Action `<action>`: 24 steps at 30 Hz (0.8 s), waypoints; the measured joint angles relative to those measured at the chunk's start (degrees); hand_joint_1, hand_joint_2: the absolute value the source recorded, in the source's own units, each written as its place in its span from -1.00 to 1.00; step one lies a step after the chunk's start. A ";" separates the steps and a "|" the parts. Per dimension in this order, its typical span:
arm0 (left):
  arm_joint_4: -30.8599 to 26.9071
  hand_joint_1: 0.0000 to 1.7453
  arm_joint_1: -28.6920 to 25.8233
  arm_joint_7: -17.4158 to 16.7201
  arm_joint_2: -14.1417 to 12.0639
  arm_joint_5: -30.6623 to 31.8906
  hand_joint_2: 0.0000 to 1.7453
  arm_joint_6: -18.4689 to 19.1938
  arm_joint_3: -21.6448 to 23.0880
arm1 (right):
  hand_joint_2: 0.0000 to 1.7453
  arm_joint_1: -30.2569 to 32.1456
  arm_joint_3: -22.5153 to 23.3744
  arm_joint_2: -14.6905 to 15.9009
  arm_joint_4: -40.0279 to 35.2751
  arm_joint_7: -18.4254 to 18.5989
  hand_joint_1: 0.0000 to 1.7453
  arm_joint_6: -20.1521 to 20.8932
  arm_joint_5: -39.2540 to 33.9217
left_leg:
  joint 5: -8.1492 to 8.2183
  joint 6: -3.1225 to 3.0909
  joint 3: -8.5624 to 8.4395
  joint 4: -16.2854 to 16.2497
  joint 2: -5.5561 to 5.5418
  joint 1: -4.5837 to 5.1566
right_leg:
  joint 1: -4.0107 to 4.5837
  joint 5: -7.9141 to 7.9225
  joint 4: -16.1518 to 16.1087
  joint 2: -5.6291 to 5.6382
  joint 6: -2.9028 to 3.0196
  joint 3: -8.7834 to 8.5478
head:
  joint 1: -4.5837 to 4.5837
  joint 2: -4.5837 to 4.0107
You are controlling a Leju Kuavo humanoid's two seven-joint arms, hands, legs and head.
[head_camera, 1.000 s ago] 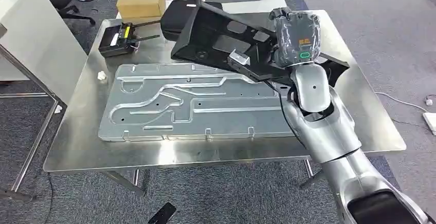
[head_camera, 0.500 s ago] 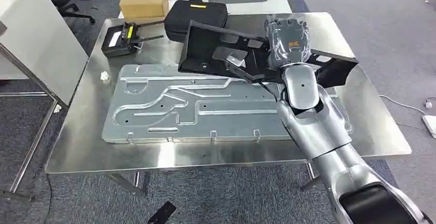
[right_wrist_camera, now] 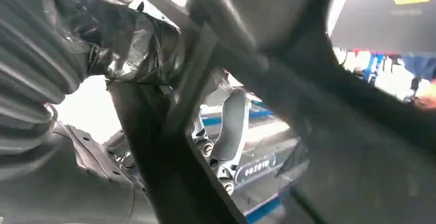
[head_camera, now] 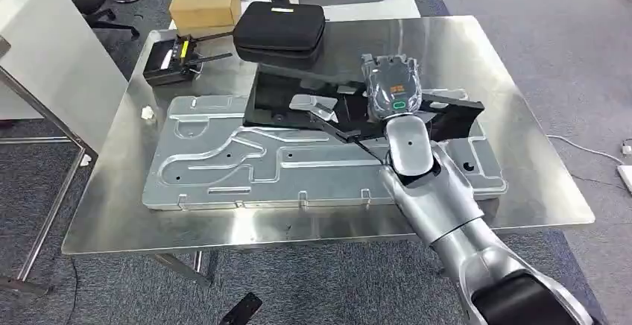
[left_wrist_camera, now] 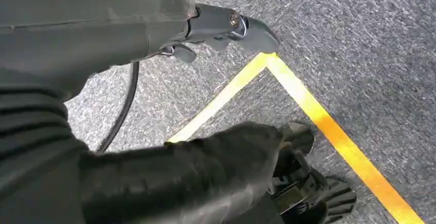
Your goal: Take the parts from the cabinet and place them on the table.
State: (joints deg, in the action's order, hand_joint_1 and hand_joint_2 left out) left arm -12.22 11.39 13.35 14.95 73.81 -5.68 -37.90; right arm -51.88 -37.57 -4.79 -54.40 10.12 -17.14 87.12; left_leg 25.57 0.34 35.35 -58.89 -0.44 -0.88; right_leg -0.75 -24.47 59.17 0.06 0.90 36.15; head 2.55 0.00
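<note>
Head view: the right hand (head_camera: pixel 393 86) grips the black part (head_camera: pixel 298 101), its long axis running left-right across the table (head_camera: pixel 536 191). The left hand (left_wrist_camera: pixel 226 29) holds nothing, fingers apart.

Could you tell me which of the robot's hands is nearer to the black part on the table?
Right. The right hand grips the black part over the table; the left hand hangs by the carpet floor, away from it.

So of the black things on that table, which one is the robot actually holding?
The big flat black plastic part, gripped by the right hand over the silver metal panel. The black zip case and black radio sit untouched behind.
</note>
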 joint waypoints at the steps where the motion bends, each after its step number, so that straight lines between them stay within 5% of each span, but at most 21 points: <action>1: 0.00 -1.00 0.01 0.00 0.00 0.00 -1.00 -0.09 0.00 | 1.00 0.13 0.00 -0.15 0.24 0.00 1.00 -0.09 0.07 | 1.04 0.25 0.39 -1.51 0.09 -0.01 | 0.01 0.01 -0.10 -0.01 0.30 -0.09 | 0.02 0.00; 4: 0.00 -1.00 -0.07 -0.28 0.00 0.07 -1.00 -0.15 0.02 | 1.00 1.04 -0.04 -0.65 1.21 0.04 1.00 -0.63 0.48 | 6.97 0.71 6.36 -14.34 0.11 -0.11 | 0.16 -0.10 -0.08 -0.02 0.83 -0.10 | -0.02 0.00; 6: 0.00 -1.00 -0.18 -0.46 0.00 0.13 -1.00 -0.15 0.02 | 1.00 2.17 -0.11 -0.96 2.12 0.11 1.00 -0.87 0.63 | 6.61 0.71 8.21 -17.38 0.11 -0.11 | 0.25 -0.11 -0.03 0.00 0.83 -0.16 | -0.02 0.00; 7: 0.00 -1.00 -0.17 -0.50 0.00 0.15 -1.00 -0.15 0.02 | 1.00 2.56 -0.11 -1.11 2.49 0.20 0.92 -0.87 0.70 | 4.66 0.62 7.15 -14.76 0.11 -0.11 | 0.26 -0.12 0.02 0.02 0.83 -0.18 | -0.02 0.00; 9: 0.00 -1.00 -0.04 -0.50 -0.02 0.17 -1.00 -0.15 0.04 | 1.00 2.75 -0.13 -1.60 3.08 0.42 0.74 -0.92 0.79 | -0.57 0.25 2.26 -4.54 0.12 -0.11 | 0.25 -0.26 0.22 0.15 0.63 -0.24 | -0.04 0.00; 10: 0.00 -1.00 0.02 -0.50 -0.02 0.17 -1.00 -0.17 0.06 | 1.00 2.76 -0.13 -1.90 3.41 0.55 0.70 -0.96 0.79 | -0.73 -0.12 0.48 -0.56 0.10 -0.09 | 0.28 -0.40 0.32 0.20 0.40 -0.19 | 0.00 0.00; 14: 0.00 -1.00 0.09 -0.50 0.00 0.24 -1.00 -0.15 0.22 | 1.00 3.04 -0.37 -2.69 4.50 0.55 0.50 -1.05 0.85 | -0.79 -0.82 0.19 -0.15 -0.02 0.44 | 0.41 -0.10 0.09 0.25 -0.73 -0.12 | 0.02 0.00; 15: 0.00 -1.00 0.14 -0.50 0.07 0.24 -1.00 -0.15 0.24 | 1.00 3.07 -0.39 -2.86 4.72 0.44 -0.06 -1.05 0.85 | -1.21 -1.42 -0.19 0.55 0.09 -0.22 | 0.66 -0.44 0.28 0.21 -1.21 0.02 | 0.00 0.00; 16: 0.00 -1.00 0.22 -0.50 0.07 0.24 -1.00 -0.15 0.26 | 1.00 3.02 -0.39 -2.95 4.94 0.22 -1.00 -0.98 0.85 | -1.34 -1.69 -0.35 0.83 0.09 -0.18 | 0.42 -1.34 1.33 0.16 -1.43 0.29 | 0.09 0.00; 20: 0.00 -1.00 0.16 -0.57 0.09 0.24 -1.00 -0.07 0.52 | 1.00 3.41 -0.70 -3.21 5.88 -0.44 -1.00 -0.61 1.00 | -1.33 -2.15 -0.23 0.71 0.12 -0.16 | 0.31 -8.48 16.89 0.11 -1.90 7.42 | 0.09 0.00; 22: 0.00 -1.00 0.02 -0.70 0.09 0.24 -1.00 -0.15 0.57 | 1.00 3.43 -0.92 -3.28 6.23 -0.48 -1.00 -0.39 1.22 | -1.27 -2.13 -0.25 0.55 0.07 -0.16 | 0.24 -6.32 15.66 0.11 -1.82 6.93 | 0.09 0.00; 24: 0.00 -1.00 0.04 -0.77 0.09 0.24 -1.00 -0.22 0.74 | 1.00 2.96 -1.05 -3.61 6.25 -0.52 -1.00 -0.31 1.38 | -1.10 -1.93 -0.48 0.43 0.04 -0.16 | 0.25 -1.36 5.90 0.10 -1.37 1.92 | 0.09 0.00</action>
State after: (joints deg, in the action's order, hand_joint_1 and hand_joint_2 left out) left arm -12.22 11.43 12.59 15.04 74.05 -5.90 -37.16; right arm -48.92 -38.62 -8.39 -48.15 9.60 -17.44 88.50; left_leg 24.48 -1.59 34.87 -58.46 -0.41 -1.04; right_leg -0.49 -25.84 65.08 0.16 -0.47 38.07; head 2.64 0.00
